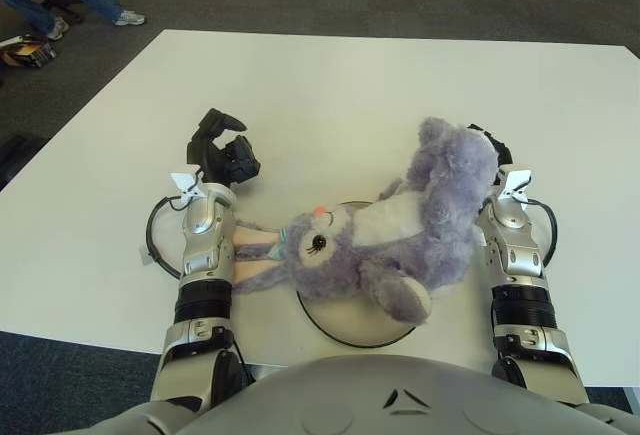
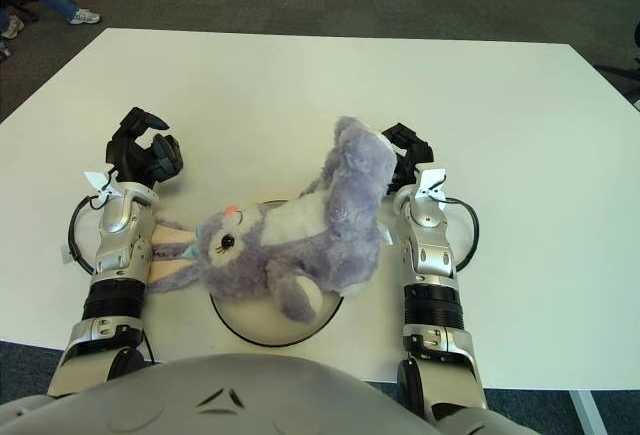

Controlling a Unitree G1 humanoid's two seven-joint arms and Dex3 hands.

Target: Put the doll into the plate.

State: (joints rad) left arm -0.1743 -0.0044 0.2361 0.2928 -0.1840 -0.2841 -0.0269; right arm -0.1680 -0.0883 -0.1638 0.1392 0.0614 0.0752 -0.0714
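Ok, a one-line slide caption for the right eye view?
Purple doll lies across the plate, right hand against its raised leg, left hand empty beside its ears.

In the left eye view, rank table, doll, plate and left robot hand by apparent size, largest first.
1. Table.
2. Doll.
3. Plate: mostly covered by the doll, so its rank is less sure.
4. Left robot hand, curled, holding nothing.

Purple plush doll (image 1: 385,240) with white belly and pink-lined ears, sprawled on its back across a round white plate (image 1: 345,325) with dark rim. Head and ears overhanging the plate's left edge, one leg raised at right.
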